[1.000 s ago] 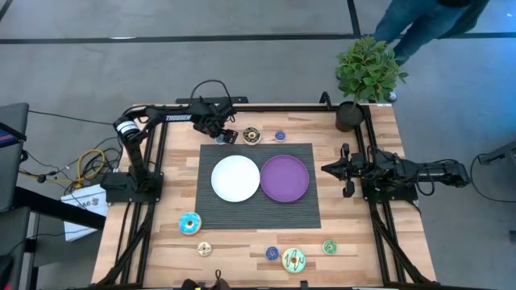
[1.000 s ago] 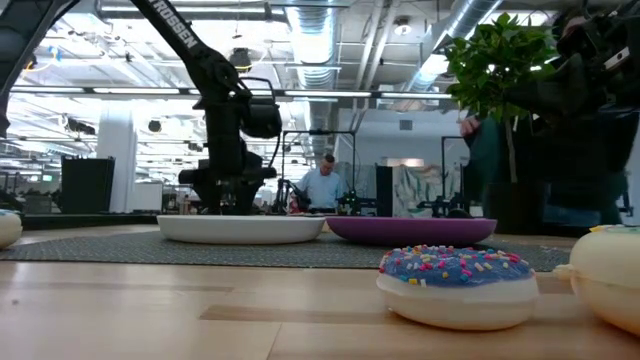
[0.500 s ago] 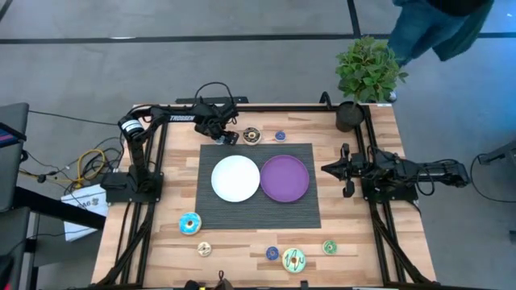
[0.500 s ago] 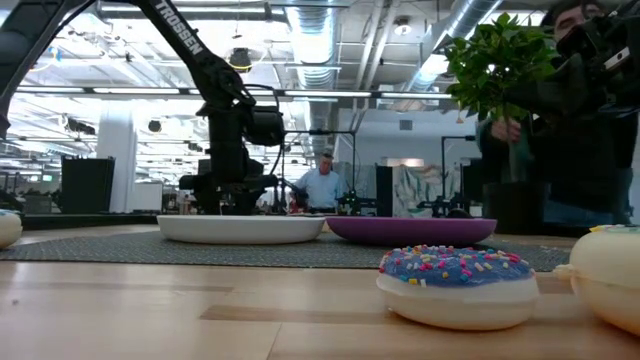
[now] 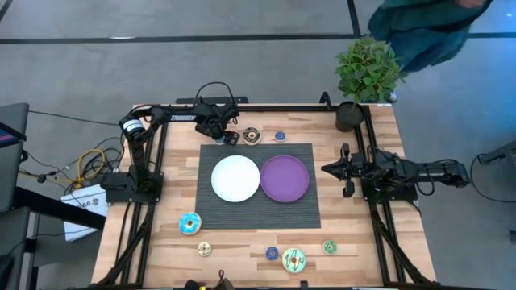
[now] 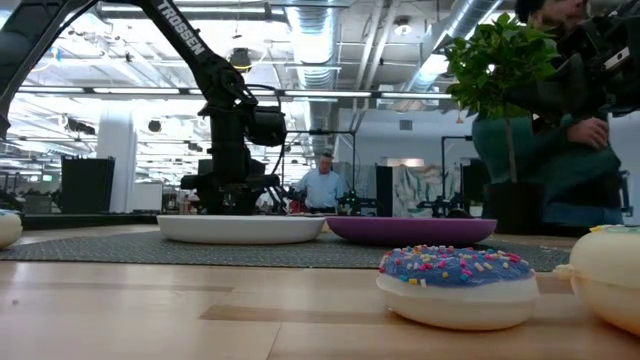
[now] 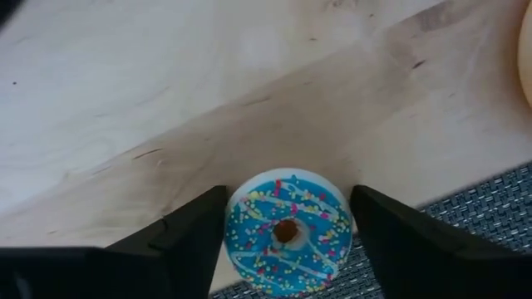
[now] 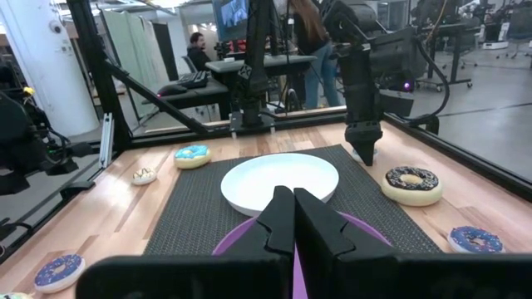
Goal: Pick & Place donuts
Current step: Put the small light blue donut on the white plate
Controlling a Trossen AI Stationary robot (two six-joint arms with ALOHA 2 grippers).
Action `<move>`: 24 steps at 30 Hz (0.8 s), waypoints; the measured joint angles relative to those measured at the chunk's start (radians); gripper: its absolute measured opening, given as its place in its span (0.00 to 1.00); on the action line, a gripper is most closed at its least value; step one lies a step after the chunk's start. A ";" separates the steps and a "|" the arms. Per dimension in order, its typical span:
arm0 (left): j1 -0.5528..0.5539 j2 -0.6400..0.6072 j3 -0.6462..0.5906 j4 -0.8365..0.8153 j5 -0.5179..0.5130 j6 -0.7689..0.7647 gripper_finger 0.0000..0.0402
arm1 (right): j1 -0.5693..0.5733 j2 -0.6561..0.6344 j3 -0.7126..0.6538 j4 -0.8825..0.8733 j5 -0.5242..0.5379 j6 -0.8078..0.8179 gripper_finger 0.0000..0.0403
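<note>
My left gripper [image 5: 226,137] is low at the far left corner of the grey mat [image 5: 211,211], closing on a blue sprinkled donut [image 7: 287,232] that lies half on the wood and half on the mat's edge. In the high view the gripper hides this donut. A brown donut [image 5: 251,135] and a small blue one [image 5: 280,136] lie to its right. Several more donuts lie along the near edge, among them a blue one [image 5: 189,224] and a green one [image 5: 329,246]. A white plate [image 5: 235,178] and a purple plate [image 5: 284,178] rest on the mat. My right gripper [image 5: 326,169] is shut and empty at the right edge. My left gripper has the blue donut between its two fingers, one at each opposite side of the ring's rim [image 7: 231,218]. The fingers come from above, pointing down. The donut lies flat, iced side up, on the table and the mat's edge.
A potted plant [image 5: 367,72] stands at the far right corner, and a person stands beyond it. The black frame rails run along both sides of the table. In the low view a blue donut [image 6: 455,285] sits close in front.
My left gripper has barely moved, staying low at the mat's far left corner. The person beyond the plant has shifted.
</note>
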 joint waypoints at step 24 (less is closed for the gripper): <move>0.000 -0.050 -0.003 -0.008 -0.002 -0.001 0.59 | 0.000 0.000 0.000 0.000 0.000 0.000 0.00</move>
